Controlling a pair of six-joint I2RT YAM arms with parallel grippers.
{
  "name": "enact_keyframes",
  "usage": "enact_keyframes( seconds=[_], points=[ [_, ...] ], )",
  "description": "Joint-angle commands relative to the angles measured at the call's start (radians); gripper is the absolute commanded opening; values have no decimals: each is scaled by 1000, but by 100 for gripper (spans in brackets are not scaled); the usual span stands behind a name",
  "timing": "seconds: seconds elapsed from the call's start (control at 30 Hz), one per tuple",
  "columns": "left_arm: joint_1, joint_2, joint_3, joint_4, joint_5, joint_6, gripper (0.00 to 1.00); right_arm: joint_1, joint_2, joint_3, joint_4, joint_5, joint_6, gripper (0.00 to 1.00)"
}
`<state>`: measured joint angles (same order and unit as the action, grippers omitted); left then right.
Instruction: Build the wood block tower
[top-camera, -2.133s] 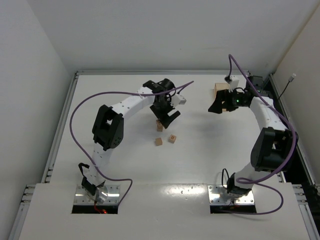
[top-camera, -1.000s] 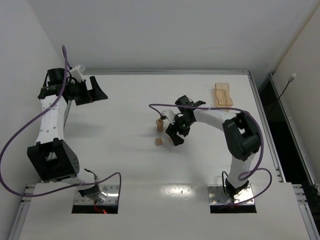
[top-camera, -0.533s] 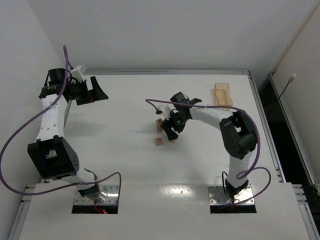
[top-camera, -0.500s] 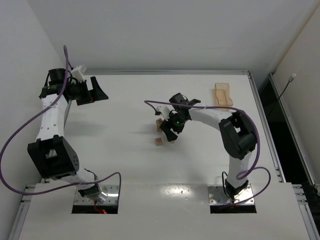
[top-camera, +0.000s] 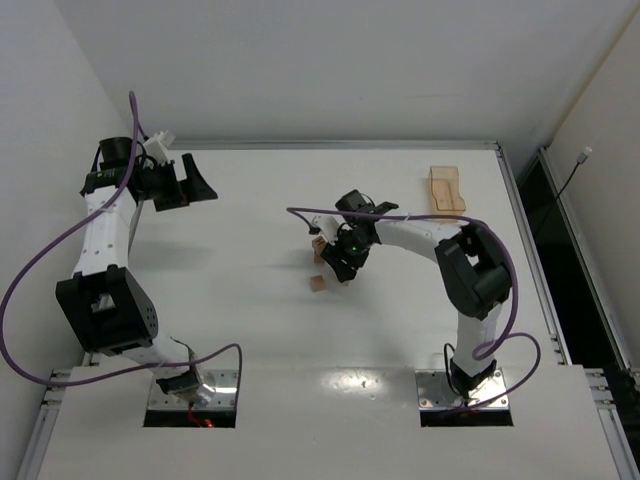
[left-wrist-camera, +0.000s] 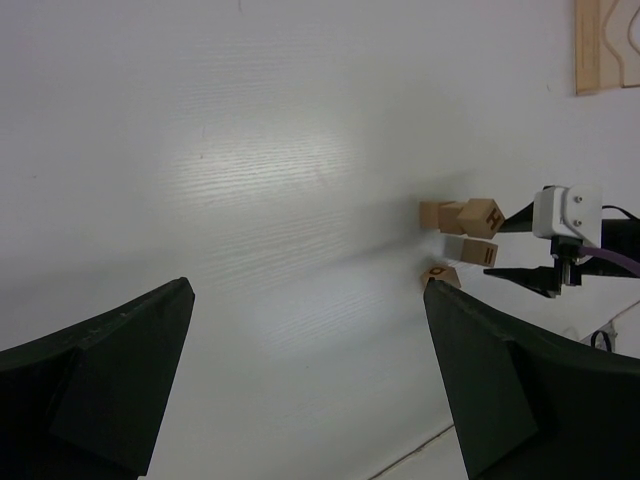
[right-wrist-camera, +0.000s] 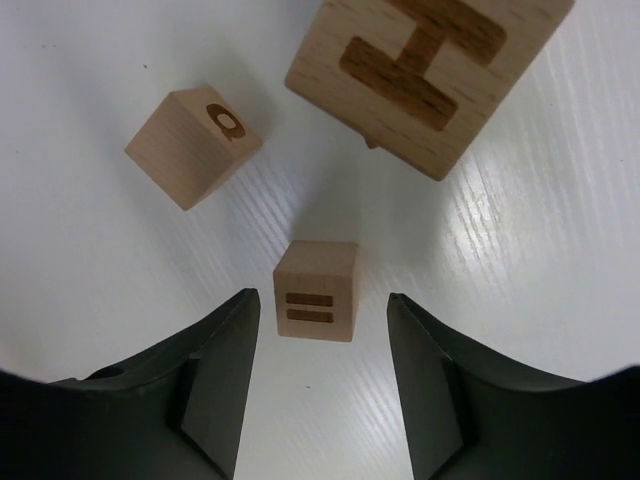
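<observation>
Between the parted fingers of our right pincer (right-wrist-camera: 320, 302), touching neither, a wood block (right-wrist-camera: 317, 290) sits on the bench (right-wrist-camera: 90, 290); just beyond we see the tower (right-wrist-camera: 430, 70) and a loose block (right-wrist-camera: 193, 147). Well away, our left pincer (left-wrist-camera: 307, 290) hangs wide open.

Matt wood blocks (right-wrist-camera: 317, 290) — glossy table (right-wrist-camera: 100, 300)

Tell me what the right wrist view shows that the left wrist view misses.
Only the right wrist: the block with two bars sits between the fingers of the right tool, a gap on each side. Only the left wrist: the wooden tray, the whole tower side-on, and the open left tool. Both: the H block topping the tower, the O block and the block with two bars.
</observation>
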<state>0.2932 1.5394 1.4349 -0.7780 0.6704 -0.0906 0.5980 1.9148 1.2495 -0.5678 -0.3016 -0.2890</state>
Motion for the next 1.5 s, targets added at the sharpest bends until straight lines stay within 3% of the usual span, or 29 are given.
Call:
enact_keyframes(
  seconds=[0.0, 0.33, 0.47, 0.5, 0.53, 0.73, 0.93, 1.07, 1.33, 1.47],
  points=[
    [-2, -4, 27, 23, 31, 11, 100, 2, 15, -1, 36, 19, 7, 50],
    [-2, 14, 36, 23, 31, 11, 100, 2, 24, -1, 17, 16, -2, 43],
    [-2, 24, 45, 23, 40, 11, 100, 2, 24, -12, 17, 16, -12, 20],
    [-2, 24, 45, 23, 40, 11, 100, 2, 24, -12, 17, 16, -12, 2],
    [-2, 24, 45, 23, 40, 11, 100, 2, 14, -12, 17, 16, -12, 0],
    [-2, 24, 36, 23, 49, 21, 100, -10, -106, -12, -39, -37, -50, 0],
    [-2, 13, 18, 33, 49, 22, 100, -41, -203, 115, -239, -19, -220, 0],
    [-2, 25, 39, 33, 49, 22, 100, -52, -102, 360, -439, -19, -251, 0],
    [-2, 48, 101, -12, -17, 32, 100, -33, 142, 769, -586, -11, -191, 0],
    [-2, 48, 110, -12, -26, 32, 100, -23, 164, 783, -564, -2, -145, 0]
  ],
)
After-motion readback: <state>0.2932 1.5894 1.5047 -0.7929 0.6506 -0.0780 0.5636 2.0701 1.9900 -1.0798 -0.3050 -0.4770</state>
